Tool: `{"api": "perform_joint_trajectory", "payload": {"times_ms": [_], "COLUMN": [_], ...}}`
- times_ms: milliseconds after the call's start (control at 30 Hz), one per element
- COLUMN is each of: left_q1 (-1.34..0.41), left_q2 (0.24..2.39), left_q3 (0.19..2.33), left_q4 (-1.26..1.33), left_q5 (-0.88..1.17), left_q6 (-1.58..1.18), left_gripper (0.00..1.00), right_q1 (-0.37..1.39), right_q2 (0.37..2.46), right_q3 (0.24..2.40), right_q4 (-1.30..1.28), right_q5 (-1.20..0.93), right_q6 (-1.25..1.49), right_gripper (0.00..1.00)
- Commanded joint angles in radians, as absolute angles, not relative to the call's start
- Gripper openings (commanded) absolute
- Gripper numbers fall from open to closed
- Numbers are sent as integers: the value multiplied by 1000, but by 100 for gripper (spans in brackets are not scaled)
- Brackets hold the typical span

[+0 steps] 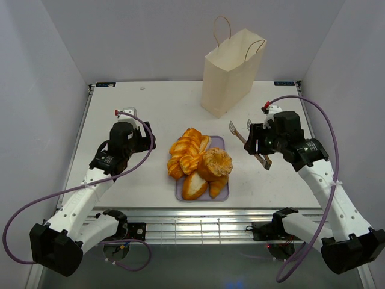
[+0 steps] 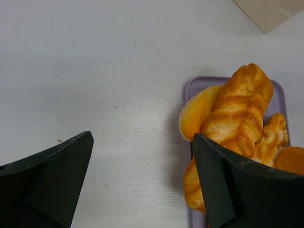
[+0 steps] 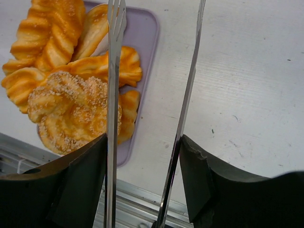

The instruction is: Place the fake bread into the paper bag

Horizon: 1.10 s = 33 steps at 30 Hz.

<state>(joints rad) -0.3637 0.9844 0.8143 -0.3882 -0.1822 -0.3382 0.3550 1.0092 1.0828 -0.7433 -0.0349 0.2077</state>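
Observation:
The fake bread [image 1: 198,162], several glossy golden pieces, is piled on a lilac tray [image 1: 219,142] at the table's middle front. The cream paper bag [image 1: 231,72] stands upright at the back, right of centre. My left gripper [image 1: 147,139] is open and empty just left of the tray. In the left wrist view [image 2: 142,137] a braided loaf [image 2: 240,109] lies by its right finger. My right gripper [image 1: 255,141] is part open, holding metal tongs [image 1: 239,133] right of the tray. In the right wrist view [image 3: 142,142] the tongs' arms [image 3: 113,71] stand apart, one above a sesame bun [image 3: 71,109].
White walls close the table in on three sides. The table's front edge with its metal rail [image 3: 137,199] is just below the tray. A corner of the bag [image 2: 270,12] shows at the top right of the left wrist view.

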Motion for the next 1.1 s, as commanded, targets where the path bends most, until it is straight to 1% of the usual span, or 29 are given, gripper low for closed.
{"api": "perform_joint_trajectory", "payload": {"times_ms": [0, 500, 700, 1067], "left_q1": [-368, -368, -368, -368], "left_q2": [985, 1006, 1011, 1017], "left_q3": [838, 838, 838, 838], "left_q4": [-379, -383, -385, -385], "left_q5": [-202, -212, -212, -206], "left_q6": [-328, -325, -325, -325], "left_gripper": [96, 97, 97, 97], "right_q1": [360, 359, 359, 360], "right_q2": [960, 804, 756, 686], "right_q3": [1132, 1143, 1108, 1017], "right_q4": [-787, -937, -965, -1002], "right_q5": [-136, -235, -285, -308], "right_q6": [189, 204, 230, 242], "right_gripper": [65, 63, 62, 65]}}
